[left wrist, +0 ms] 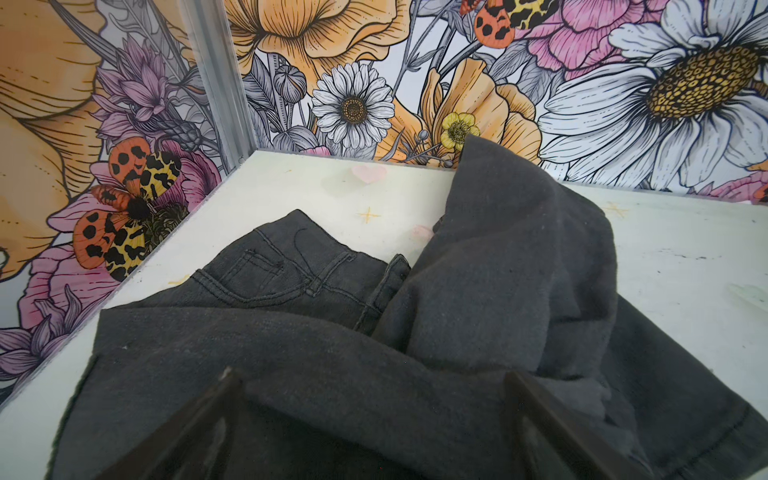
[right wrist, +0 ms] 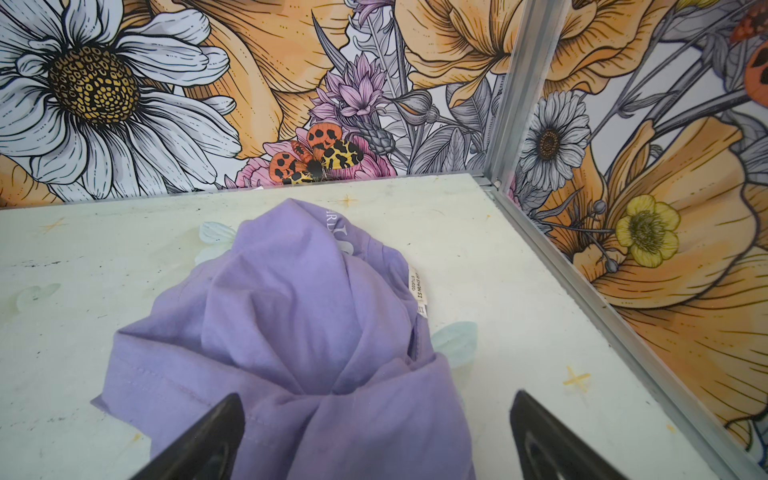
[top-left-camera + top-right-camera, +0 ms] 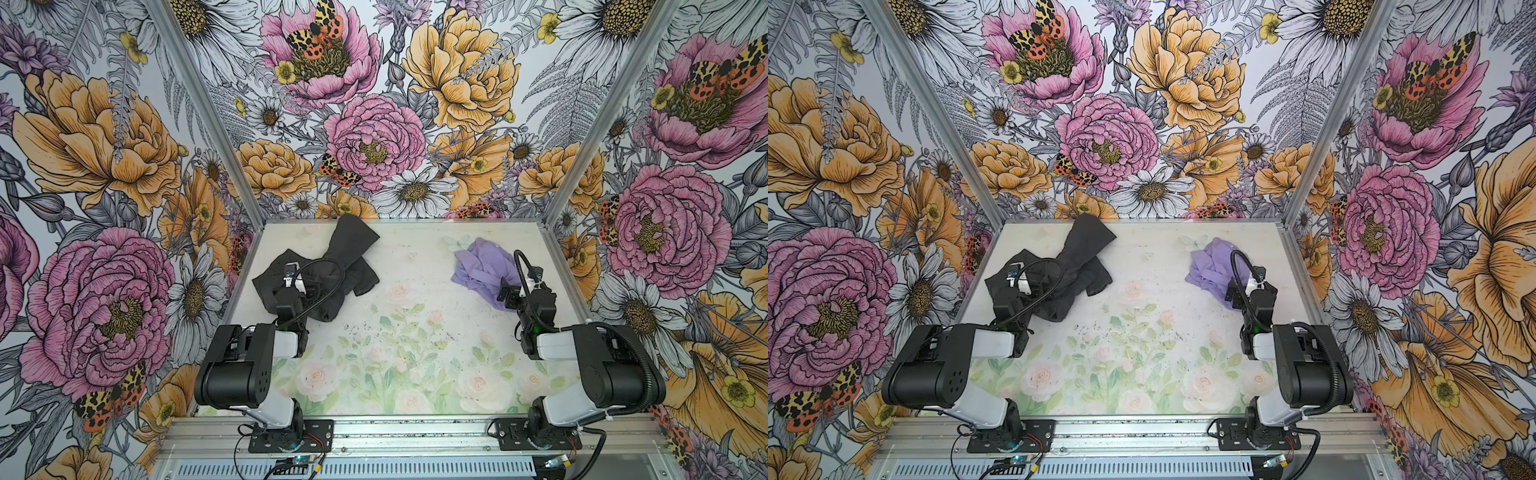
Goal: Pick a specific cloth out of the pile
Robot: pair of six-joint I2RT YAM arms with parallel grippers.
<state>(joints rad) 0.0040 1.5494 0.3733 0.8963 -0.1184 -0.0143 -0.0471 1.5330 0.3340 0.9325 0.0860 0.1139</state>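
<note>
Standing wide apart, the jaws of the right claw (image 2: 376,399) are seen on either side of a bunched fold at the near end of the purple shirt (image 2: 307,316), and nothing is gripped. The shirt is crumpled on the far right of the table (image 3: 415,299), well apart from the dark clothes (image 3: 345,249) on the far left, so the sorting is judged to be as good as done.

Trouble could be caused if the jaws were shut here. The cloth is thin and soft, and only one loose layer might be pinched, so that the hold would be lost on lifting. If the claw were lowered too far, its tips could be scraped on the table. The metal rail (image 2: 582,299) at the table's right edge lies near the shirt, and a hem could be snagged there if the cloth were pulled that way.

The left claw (image 1: 370,374) is likewise held wide and empty over the dark clothes, among which a pair of jeans (image 1: 282,274) can be made out. Were it shut, the wrong garment would be lifted.
</note>
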